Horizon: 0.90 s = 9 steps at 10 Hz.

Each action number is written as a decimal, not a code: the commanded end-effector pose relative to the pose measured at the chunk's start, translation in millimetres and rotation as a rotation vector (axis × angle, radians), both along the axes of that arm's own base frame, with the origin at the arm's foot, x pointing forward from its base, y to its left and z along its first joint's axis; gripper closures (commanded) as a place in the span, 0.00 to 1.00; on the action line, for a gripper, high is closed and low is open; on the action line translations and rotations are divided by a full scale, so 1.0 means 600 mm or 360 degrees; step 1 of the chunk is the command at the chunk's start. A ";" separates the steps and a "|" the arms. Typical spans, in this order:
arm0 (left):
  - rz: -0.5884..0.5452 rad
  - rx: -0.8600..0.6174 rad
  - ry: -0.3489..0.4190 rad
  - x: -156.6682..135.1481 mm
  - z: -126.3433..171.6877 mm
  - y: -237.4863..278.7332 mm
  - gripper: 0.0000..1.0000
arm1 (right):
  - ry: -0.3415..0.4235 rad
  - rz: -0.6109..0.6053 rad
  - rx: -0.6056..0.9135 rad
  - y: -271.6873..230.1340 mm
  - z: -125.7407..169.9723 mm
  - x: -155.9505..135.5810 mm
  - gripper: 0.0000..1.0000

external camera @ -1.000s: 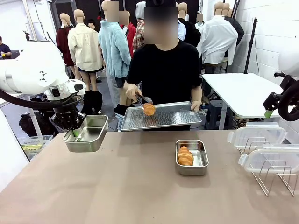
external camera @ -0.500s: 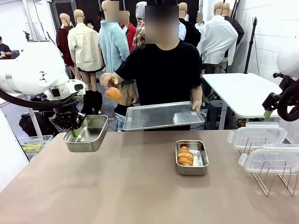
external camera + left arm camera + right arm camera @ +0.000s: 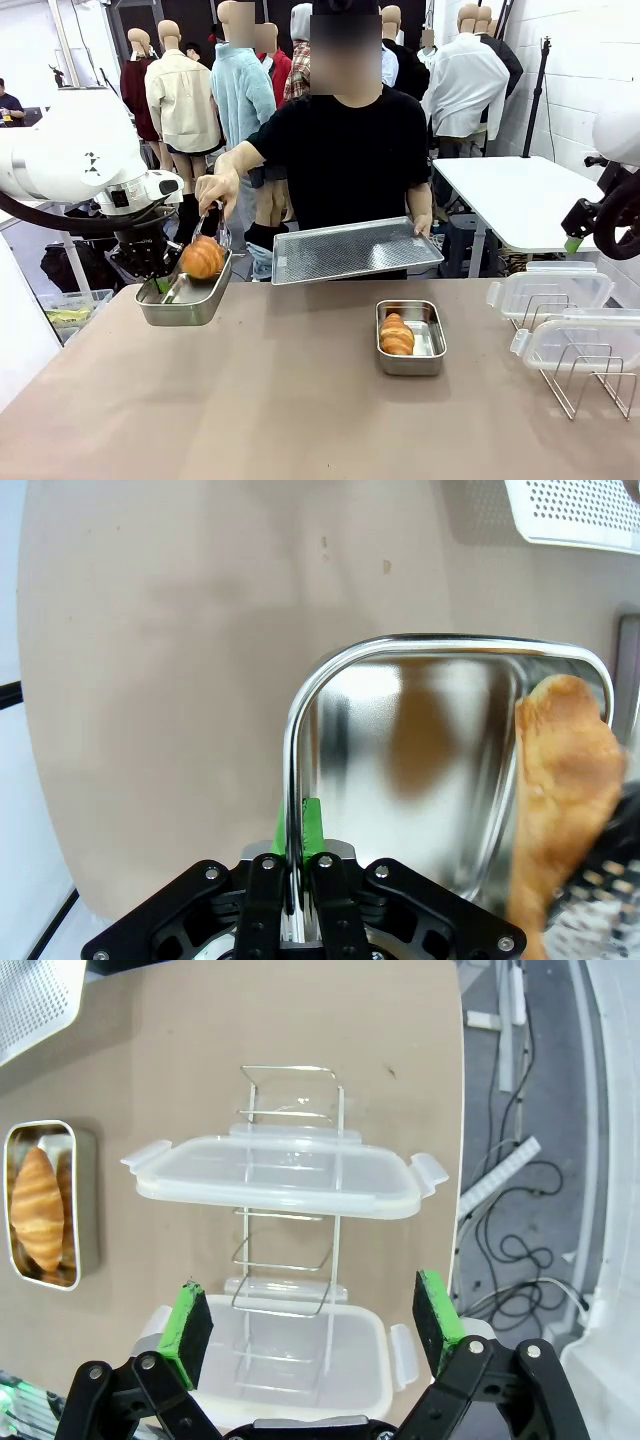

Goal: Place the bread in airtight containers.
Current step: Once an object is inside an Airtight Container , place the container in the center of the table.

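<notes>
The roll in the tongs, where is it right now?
Front view, left side: the roll hangs in the person's tongs right over the steel tub that the left gripper holds by its rim.

Golden croissant (image 3: 203, 257) poised over left steel tub (image 3: 185, 300) — second croissant (image 3: 396, 334) lying inside middle tub (image 3: 410, 365)

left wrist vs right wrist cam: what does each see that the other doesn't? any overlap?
Left wrist: left gripper shut on a steel container rim, croissant in tongs over it. Right wrist: right gripper open above two clear lids on a wire rack, second container holding another croissant. Both: perforated tray corner, tan table.
</notes>
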<state>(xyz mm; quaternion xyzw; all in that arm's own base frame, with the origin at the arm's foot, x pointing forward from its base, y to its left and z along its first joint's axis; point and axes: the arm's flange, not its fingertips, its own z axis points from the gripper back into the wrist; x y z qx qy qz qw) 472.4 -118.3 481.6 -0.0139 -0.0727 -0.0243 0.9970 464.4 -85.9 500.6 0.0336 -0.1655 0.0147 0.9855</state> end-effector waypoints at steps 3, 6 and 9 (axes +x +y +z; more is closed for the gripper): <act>-0.0001 0.0000 -0.0018 0.000 0.006 0.001 1.00 | 0.0005 -0.0026 -0.0014 0.003 0.002 0.007 0.00; -0.0001 0.0000 -0.0018 0.000 0.006 0.001 1.00 | 0.0005 -0.0026 -0.0014 0.003 0.002 0.007 0.00; -0.0001 0.0000 -0.0018 0.000 0.006 0.001 1.00 | 0.0005 -0.0026 -0.0014 0.003 0.002 0.007 0.00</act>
